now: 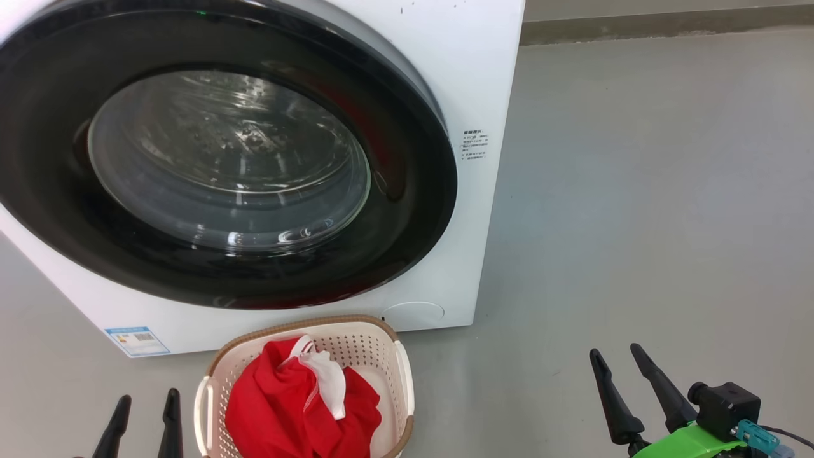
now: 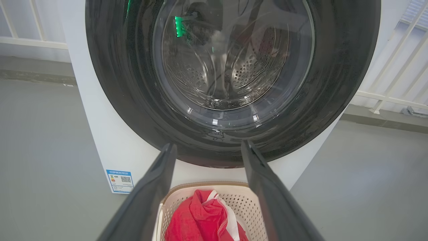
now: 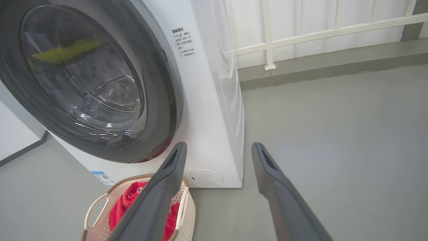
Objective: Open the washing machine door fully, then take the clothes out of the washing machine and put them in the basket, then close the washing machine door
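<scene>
Head view: at the lower left the left gripper (image 1: 147, 401) stands with its fingers spread, holding nothing. Above it the washing machine door (image 1: 413, 210) sits shut against the washing machine (image 1: 474, 95). Just in front, on the grey floor (image 1: 636, 191), the basket (image 1: 305, 326) holds the red clothes (image 1: 280, 407). At the lower right the right gripper (image 1: 615, 353) is likewise spread and empty.

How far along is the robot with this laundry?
It looks about finished. The red clothes lie in the basket, the door sits shut on the washer, and the drum looks empty through the glass. Nothing is in hand: the left pincer and right pincer are open and empty. Nothing visible remains.
</scene>
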